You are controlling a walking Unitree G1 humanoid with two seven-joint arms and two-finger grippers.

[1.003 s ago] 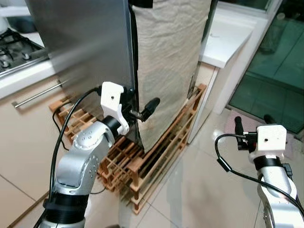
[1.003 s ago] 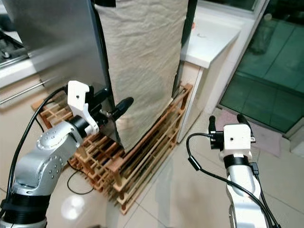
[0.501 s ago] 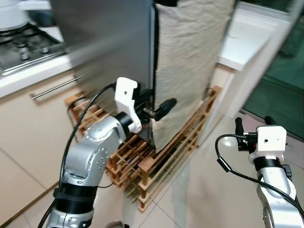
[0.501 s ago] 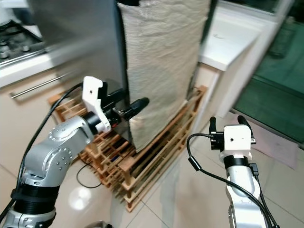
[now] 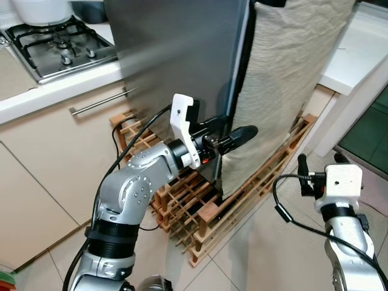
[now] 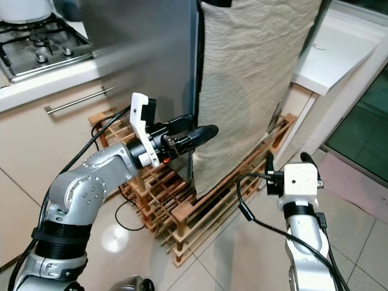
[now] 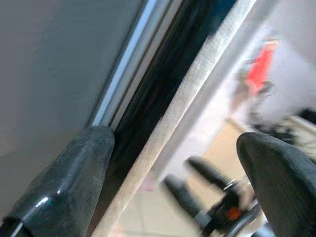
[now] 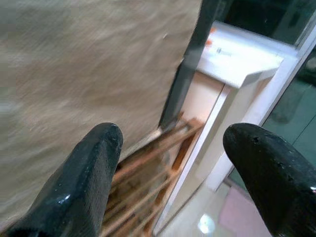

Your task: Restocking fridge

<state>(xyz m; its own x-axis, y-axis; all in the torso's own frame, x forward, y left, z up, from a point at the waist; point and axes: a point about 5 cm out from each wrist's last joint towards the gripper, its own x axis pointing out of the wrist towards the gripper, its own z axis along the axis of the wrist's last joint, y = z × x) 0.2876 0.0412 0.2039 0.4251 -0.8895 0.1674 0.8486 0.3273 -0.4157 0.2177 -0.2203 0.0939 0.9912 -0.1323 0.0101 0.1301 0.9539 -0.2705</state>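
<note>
fridge point(image 5: 176, 60) steel, tall, beside counter with gas hob point(image 5: 57, 45). beige cloth point(image 5: 285, 85) hangs over its right side. left gripper point(image 5: 227, 134) spread at door edge, one finger against it. wooden rack point(image 5: 242, 200) below. right gripper point(image 5: 318, 173) spread, empty, apart.

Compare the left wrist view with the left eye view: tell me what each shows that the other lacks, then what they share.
The left wrist view alone shows the dark gap at the fridge door's edge up close. The left eye view alone shows the stove and the wooden rack. Both show the right gripper, the left gripper, open at the grey fridge door, and the beige cloth.
</note>
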